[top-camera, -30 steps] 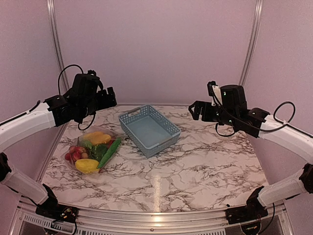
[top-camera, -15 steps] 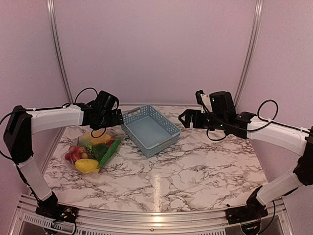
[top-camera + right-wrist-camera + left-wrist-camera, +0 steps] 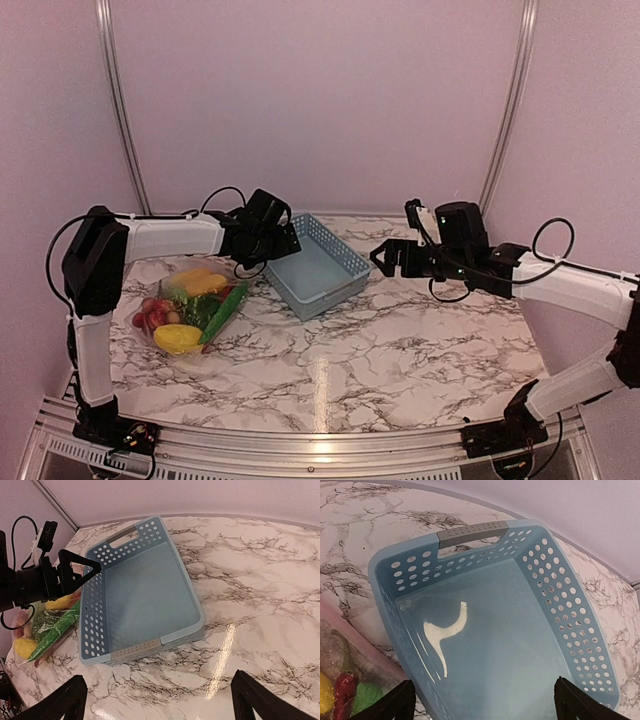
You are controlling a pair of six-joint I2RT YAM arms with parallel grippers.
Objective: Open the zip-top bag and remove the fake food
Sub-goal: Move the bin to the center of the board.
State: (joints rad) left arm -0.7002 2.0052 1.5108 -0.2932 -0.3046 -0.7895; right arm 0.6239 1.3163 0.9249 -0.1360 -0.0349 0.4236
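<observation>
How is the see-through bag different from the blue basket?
The zip-top bag is clear and crinkly. The basket is blue-grey and stiff, with round holes in its walls. The zip-top bag is stuffed with fake food, while the basket has nothing in it. The zip-top bag lies low on the left side, and the basket stands further back, nearer the middle. Both rest on the marble table.

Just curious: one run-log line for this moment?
zip-top bag: fake food inside | left claw: open, at basket | right claw: open
</observation>
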